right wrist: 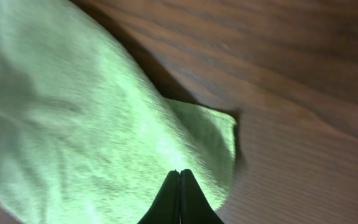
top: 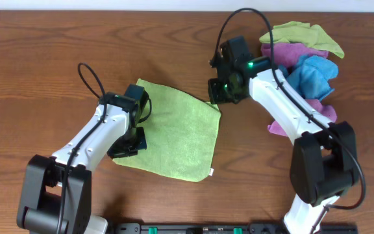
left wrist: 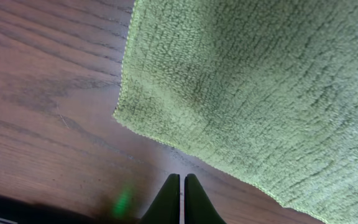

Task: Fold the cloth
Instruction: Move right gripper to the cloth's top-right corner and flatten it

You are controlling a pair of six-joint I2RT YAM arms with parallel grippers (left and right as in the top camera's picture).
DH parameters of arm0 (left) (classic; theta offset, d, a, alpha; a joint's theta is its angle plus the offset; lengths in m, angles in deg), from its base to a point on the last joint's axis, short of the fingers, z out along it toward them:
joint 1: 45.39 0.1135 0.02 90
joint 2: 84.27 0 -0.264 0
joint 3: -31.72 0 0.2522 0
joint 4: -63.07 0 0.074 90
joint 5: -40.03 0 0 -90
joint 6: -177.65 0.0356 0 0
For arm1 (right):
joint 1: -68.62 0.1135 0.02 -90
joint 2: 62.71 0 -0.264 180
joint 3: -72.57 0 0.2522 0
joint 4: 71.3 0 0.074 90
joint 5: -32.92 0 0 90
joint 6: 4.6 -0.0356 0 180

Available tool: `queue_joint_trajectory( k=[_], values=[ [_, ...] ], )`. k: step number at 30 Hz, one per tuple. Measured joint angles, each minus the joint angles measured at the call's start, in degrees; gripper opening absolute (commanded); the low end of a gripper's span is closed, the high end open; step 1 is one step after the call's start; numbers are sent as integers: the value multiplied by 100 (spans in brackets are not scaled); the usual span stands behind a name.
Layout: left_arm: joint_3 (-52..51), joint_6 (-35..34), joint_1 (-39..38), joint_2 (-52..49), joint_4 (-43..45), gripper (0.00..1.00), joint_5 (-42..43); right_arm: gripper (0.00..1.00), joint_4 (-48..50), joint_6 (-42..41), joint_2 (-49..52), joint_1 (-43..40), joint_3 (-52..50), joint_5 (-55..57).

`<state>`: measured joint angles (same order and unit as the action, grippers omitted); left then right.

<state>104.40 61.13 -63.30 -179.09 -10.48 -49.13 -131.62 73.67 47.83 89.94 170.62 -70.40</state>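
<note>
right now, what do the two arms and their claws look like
The left arm and right arm both have white links and black joints, and each rises from a bulky black base. A thin black cable loops over each arm. A small green light glows at the right wrist. The left claw and right claw have slim, dark, pointed fingers.

dark brown wood-grain table [top: 37,45] fills whole view, grain running left to right. even light, soft shadows. black rail [top: 193,228] along near edge.
</note>
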Motion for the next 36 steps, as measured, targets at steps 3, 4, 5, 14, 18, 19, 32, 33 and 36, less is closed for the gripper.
queue_joint_trajectory(
  k=[3, 4, 5, 14, 18, 19, 32, 33, 36],
  values=[
    [-13, 0, 0, 0, 26, 6, 0, 2, 157, -22, 9, 0, -378, 142],
    [-13, 0, 0, 0, 39, 6, -2, 1, 245, -26, 11, 0, -494, 157],
    [-13, 0, 0, 0, 52, 6, -2, 2, 334, -33, 13, 0, -614, 164],
    [-17, 0, 0, 0, 151, 6, 0, 1, 785, -90, 52, 170, -986, 168],
    [-17, 0, 0, 0, 151, 6, 2, 1, 1019, -98, 140, 365, -1027, 162],
    [-17, 0, 0, 0, 151, 6, 2, 1, 1036, -109, 201, 393, -1027, 173],
    [-17, 0, 0, 0, 151, 6, 7, 91, 1390, -118, 466, 538, -944, -13],
    [-20, 0, 0, 0, 153, 6, 9, 86, 1427, -96, 468, 529, -944, 4],
    [-20, 0, 0, 0, 155, 6, 24, 68, 1462, 44, 496, 527, -938, 116]
  ],
)
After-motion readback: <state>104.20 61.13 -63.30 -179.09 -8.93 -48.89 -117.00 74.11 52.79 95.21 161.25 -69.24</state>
